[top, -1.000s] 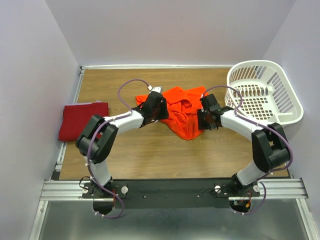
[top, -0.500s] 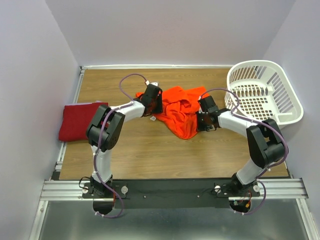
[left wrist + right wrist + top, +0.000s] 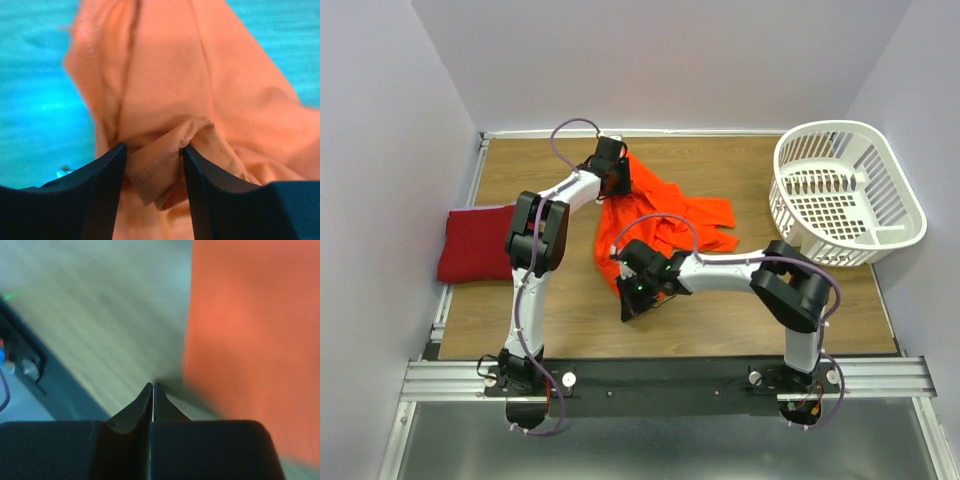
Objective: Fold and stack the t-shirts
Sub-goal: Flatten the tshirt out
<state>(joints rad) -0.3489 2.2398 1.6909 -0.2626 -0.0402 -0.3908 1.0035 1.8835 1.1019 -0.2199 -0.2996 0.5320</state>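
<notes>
Orange-red t-shirt (image 3: 620, 215) was lying stretched out across the middle of the wooden worktop (image 3: 720, 325). The left claw was open at the shirt's far end, with a wad of fabric bunched between the fingers. Right claw (image 3: 152, 386) was squeezed fully together down by the shirt's near edge, cloth just beside the tips but none visibly between them. Crimson t-shirt (image 3: 485, 240) sat folded at the worktop's left edge, and the white laundry basket (image 3: 790, 190) was over on the far right.

Your left arm (image 3: 535, 235) and right arm (image 3: 720, 270) are white tubular links joined by bulky black joint housings, each trailed by a thin purple cable (image 3: 554, 140). Your left gripper (image 3: 152, 155) and right gripper (image 3: 152, 387) have smooth matte black fingers (image 3: 105, 195).
</notes>
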